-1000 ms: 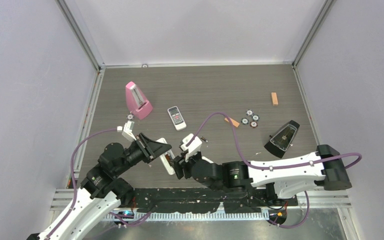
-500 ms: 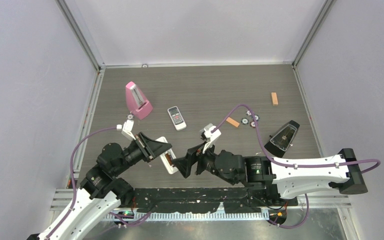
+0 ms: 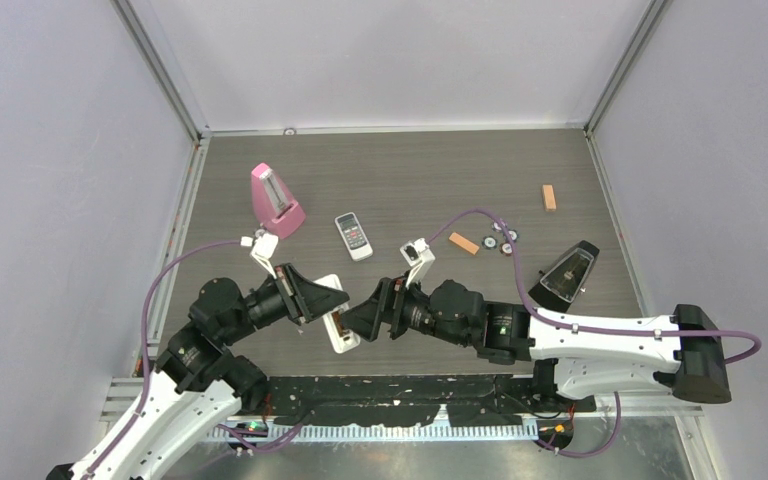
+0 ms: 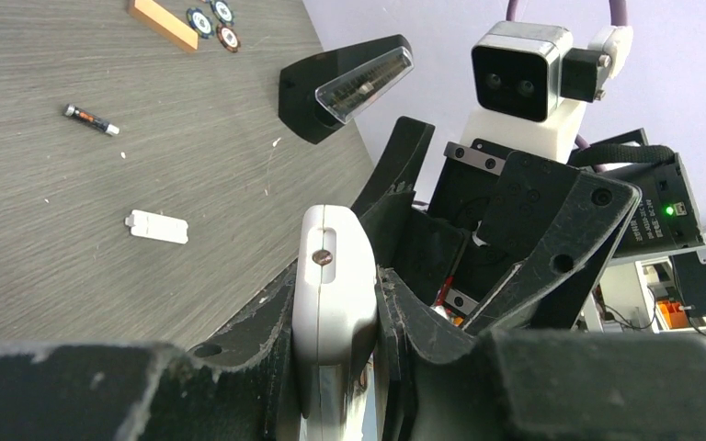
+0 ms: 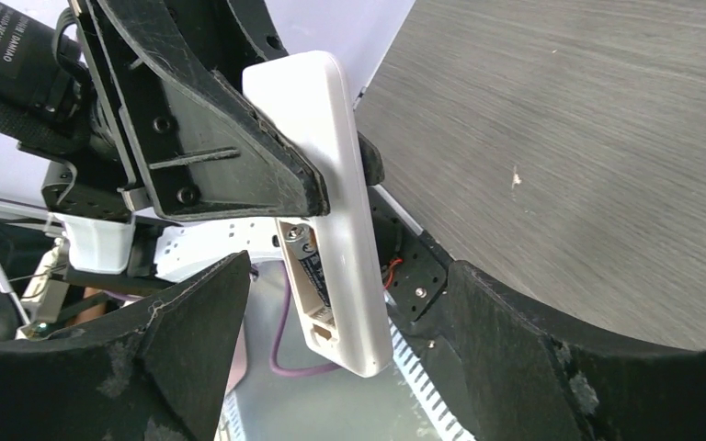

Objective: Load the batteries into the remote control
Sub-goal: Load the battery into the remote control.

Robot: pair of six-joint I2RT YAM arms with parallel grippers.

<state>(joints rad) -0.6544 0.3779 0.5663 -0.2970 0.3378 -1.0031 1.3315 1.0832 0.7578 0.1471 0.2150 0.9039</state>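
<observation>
The remote control (image 5: 347, 220) is held off the table (image 3: 410, 170) near its front edge, clamped edgewise in the left gripper (image 3: 322, 298). Seen from overhead, its long axis runs from far-left to near-right, with the free end toward the arm bases. Its open bay is turned toward the right gripper (image 3: 358, 320) and has 1 battery (image 5: 307, 265) seated in it. The right gripper's jaws stand wide apart, just beside the remote's free end. 1 loose battery (image 4: 91, 120) and a white cover (image 4: 156, 227) lie on the table beyond. Farther off are a black metronome (image 3: 565, 275) and a shorter remote (image 3: 353, 236).
</observation>
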